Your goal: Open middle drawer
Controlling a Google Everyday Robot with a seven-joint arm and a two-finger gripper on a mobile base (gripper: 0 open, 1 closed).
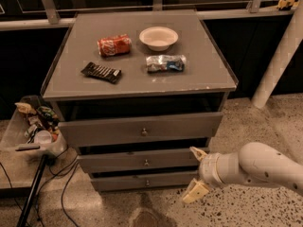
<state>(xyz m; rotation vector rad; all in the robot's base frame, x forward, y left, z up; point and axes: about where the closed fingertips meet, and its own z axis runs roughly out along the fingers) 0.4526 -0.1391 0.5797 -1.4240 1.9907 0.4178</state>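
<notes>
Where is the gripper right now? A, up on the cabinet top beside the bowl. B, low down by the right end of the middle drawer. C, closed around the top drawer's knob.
B: the gripper is low at the right end of the middle drawer, fingers open, well right of its knob.
</notes>
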